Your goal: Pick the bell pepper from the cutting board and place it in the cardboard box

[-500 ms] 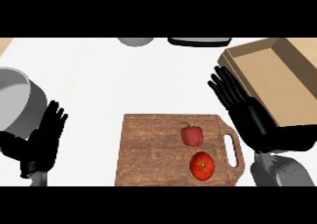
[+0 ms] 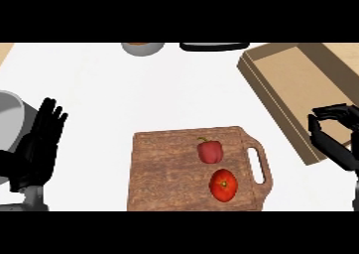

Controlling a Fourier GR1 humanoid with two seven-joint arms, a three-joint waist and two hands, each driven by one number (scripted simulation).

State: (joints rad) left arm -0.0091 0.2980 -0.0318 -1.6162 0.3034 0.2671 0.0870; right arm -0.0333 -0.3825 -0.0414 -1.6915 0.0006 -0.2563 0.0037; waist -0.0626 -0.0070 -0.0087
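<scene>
We find the pepper [image 2: 209, 151] lying on the board [image 2: 166, 171], in its right half, just above the tomato [image 2: 223, 184] and near the handle slot. Nothing touches it. As we read it, the task is at its very start: no grasp, no lift, no carry, and the box [image 2: 303, 79] at the right of the bench [image 2: 139, 94] holds nothing that we can see.

The right hand [image 2: 334, 136] hangs over the box's near edge, well apart from the pepper. Its fingers are curled in toward the thumb with nothing between them. The left hand [image 2: 37, 144] rests at the view's left beside a grey pot [image 2: 5, 119], fingers straight and up, carrying nothing.

In our judgement, everything is left to do. The right hand has to cross to the board, spread its fingers, close round the pepper, lift it, carry it right and let go inside the box. The tomato lies close by, so we would come down on the pepper from above to avoid nudging it.
</scene>
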